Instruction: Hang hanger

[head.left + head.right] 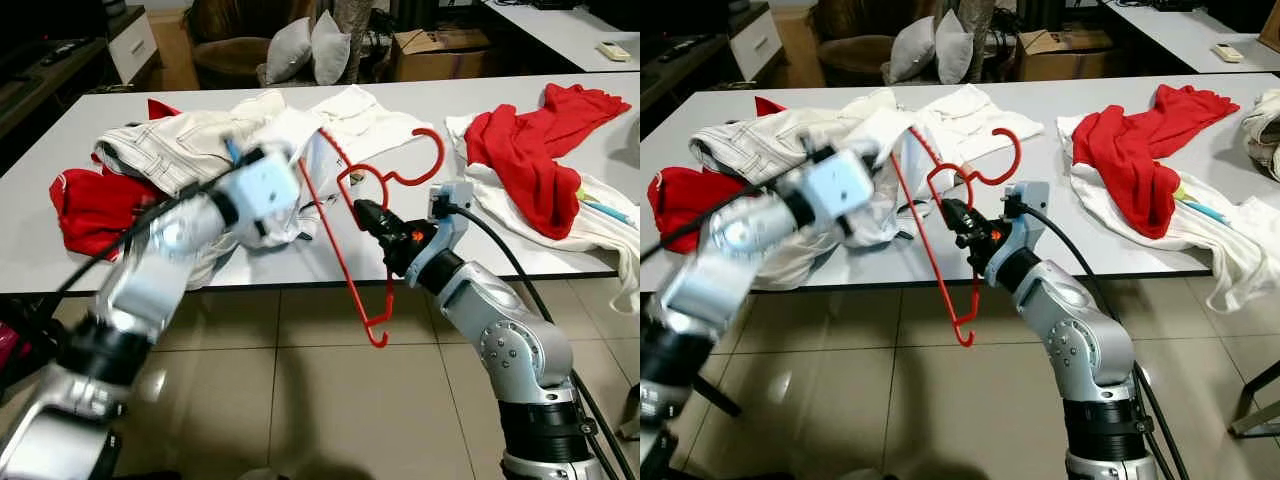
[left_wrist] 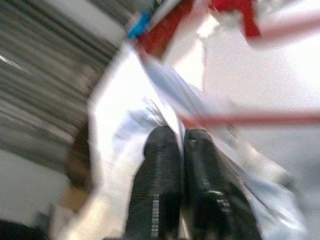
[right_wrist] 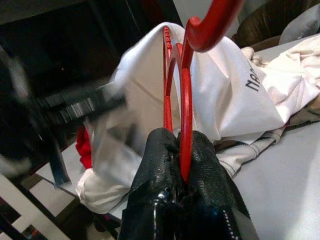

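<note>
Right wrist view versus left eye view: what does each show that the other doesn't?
Right wrist view alone shows the grip close up: the right gripper with both fingers clamped on the red hanger. Left eye view alone shows the layout: the red garment on the right of the white table, and the hanger's lower end below the table edge. Both show hanger, shirt and right gripper.

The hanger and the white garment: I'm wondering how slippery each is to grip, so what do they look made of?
The hanger looks like smooth, glossy red plastic: thin moulded bars with a slight sheen, clamped in the right gripper. The white garment looks like soft matte woven fabric, probably cotton: it folds and creases loosely, held by the left gripper.
</note>
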Tool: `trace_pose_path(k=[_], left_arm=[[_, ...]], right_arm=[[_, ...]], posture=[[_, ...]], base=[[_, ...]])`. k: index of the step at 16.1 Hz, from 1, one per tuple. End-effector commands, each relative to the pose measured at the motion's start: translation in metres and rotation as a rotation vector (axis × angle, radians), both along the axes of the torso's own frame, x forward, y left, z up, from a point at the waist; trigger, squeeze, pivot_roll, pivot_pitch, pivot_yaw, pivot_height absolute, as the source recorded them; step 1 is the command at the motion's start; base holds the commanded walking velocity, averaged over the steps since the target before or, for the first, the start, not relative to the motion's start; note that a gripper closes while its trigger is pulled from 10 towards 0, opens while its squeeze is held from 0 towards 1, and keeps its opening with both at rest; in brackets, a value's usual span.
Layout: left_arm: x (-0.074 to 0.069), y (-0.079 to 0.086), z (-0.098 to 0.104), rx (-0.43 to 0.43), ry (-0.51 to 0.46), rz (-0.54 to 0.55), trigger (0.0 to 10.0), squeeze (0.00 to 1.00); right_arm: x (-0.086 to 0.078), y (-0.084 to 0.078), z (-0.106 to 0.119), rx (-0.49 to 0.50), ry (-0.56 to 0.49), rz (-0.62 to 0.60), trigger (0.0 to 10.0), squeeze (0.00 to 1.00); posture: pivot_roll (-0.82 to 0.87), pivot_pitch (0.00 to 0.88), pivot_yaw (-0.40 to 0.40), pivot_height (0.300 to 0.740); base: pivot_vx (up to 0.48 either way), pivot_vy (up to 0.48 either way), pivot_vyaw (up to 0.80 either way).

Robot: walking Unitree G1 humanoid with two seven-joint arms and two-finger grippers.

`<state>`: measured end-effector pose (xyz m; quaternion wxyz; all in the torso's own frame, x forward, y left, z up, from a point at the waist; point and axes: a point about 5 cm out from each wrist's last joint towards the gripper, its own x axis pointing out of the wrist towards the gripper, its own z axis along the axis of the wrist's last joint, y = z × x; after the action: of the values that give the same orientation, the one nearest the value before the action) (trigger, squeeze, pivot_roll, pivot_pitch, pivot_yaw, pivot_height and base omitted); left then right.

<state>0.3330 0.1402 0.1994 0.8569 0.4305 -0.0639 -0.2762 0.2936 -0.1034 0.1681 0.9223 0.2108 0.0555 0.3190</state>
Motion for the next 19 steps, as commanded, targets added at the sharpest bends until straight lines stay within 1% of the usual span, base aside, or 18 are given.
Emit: trace_pose_path(k=[1, 2, 3, 4, 5, 6, 7, 8, 10, 11, 13, 15, 16, 17, 19], left_arm=[[-0.004, 0.005, -0.018, -0.028, 0.086, 0.044, 10.0, 1.00], [-0.006, 0.006, -0.022, -0.039, 0.101, 0.056, 10.0, 1.00], [-0.008, 0.006, -0.032, -0.082, 0.136, 0.089, 10.0, 1.00], [-0.008, 0.008, -0.042, -0.075, 0.154, 0.130, 10.0, 1.00], [-0.007, 0.014, -0.052, -0.043, 0.157, 0.190, 10.0, 1.00], [-0.004, 0.020, -0.059, -0.045, 0.149, 0.251, 10.0, 0.40], [-0.003, 0.023, -0.061, -0.044, 0.140, 0.276, 8.9, 0.02], [-0.002, 0.028, -0.059, -0.064, 0.111, 0.317, 0.0, 0.00], [0.003, 0.036, -0.057, -0.087, 0.066, 0.373, 0.0, 0.00], [0.004, 0.038, -0.057, -0.092, 0.059, 0.384, 0.0, 0.00], [0.009, 0.042, -0.054, -0.142, 0.042, 0.413, 0.0, 0.00], [0.008, 0.036, -0.041, -0.321, 0.045, 0.377, 0.0, 0.00], [0.002, 0.035, -0.024, -0.486, -0.013, 0.342, 0.0, 0.00], [-0.004, 0.033, -0.015, -0.527, -0.062, 0.299, 0.0, 0.00], [-0.025, 0.028, -0.007, -0.548, -0.130, 0.200, 0.0, 0.00]], right_arm=[[-0.001, 0.001, 0.001, 0.010, 0.007, 0.002, 10.0, 0.00], [-0.001, 0.000, 0.002, 0.010, 0.008, 0.003, 10.0, 0.00], [-0.001, 0.000, 0.002, 0.012, 0.009, 0.005, 10.0, 0.00], [-0.002, 0.000, 0.002, 0.014, 0.009, 0.007, 10.0, 0.00], [-0.002, 0.001, 0.003, 0.016, 0.007, 0.012, 10.0, 0.00], [-0.002, 0.001, 0.004, 0.017, 0.004, 0.017, 10.0, 0.00], [-0.002, 0.001, 0.005, 0.018, 0.003, 0.018, 10.0, 0.00], [-0.003, 0.000, 0.006, 0.018, 0.001, 0.019, 10.0, 0.00], [-0.003, -0.002, 0.006, 0.025, 0.003, 0.014, 10.0, 0.00], [-0.003, -0.002, 0.006, 0.028, 0.004, 0.013, 10.0, 0.00], [-0.003, -0.002, 0.005, 0.031, 0.008, 0.012, 10.0, 0.00], [-0.002, -0.002, 0.002, 0.028, 0.022, -0.002, 10.0, 0.00], [0.007, -0.009, -0.005, 0.054, 0.078, -0.102, 10.0, 0.00], [0.014, -0.015, -0.010, 0.084, 0.126, -0.179, 10.0, 0.00], [0.027, -0.028, -0.024, 0.219, 0.276, -0.310, 10.0, 0.00]], posture=[[-0.10, 0.000, 0.076, 0.740], [-0.10, 0.000, 0.075, 0.740], [-0.10, 0.000, 0.075, 0.740], [-0.10, 0.000, 0.074, 0.740], [-0.10, 0.000, 0.072, 0.740], [-0.11, 0.000, 0.071, 0.740], [-0.11, 0.000, 0.071, 0.740], [-0.11, 0.000, 0.070, 0.740], [-0.11, 0.000, 0.068, 0.740], [-0.11, 0.000, 0.068, 0.740], [-0.11, 0.000, 0.068, 0.740], [-0.11, 0.000, 0.078, 0.740], [-0.11, 0.000, 0.085, 0.740], [-0.11, 0.000, 0.085, 0.740], [-0.10, 0.000, 0.081, 0.740]], base=[[0.000, 0.000, 0.00], [0.000, 0.000, 0.00], [0.000, 0.000, 0.00], [0.000, 0.000, 0.00], [0.000, 0.000, 0.00], [0.000, 0.000, 0.00], [0.000, 0.000, 0.00], [0.000, 0.000, 0.00], [0.000, 0.000, 0.00], [0.000, 0.000, 0.00], [0.000, 0.000, 0.00], [0.000, 0.000, 0.00], [0.000, 0.000, 0.00], [0.000, 0.000, 0.00], [0.000, 0.000, 0.00]])
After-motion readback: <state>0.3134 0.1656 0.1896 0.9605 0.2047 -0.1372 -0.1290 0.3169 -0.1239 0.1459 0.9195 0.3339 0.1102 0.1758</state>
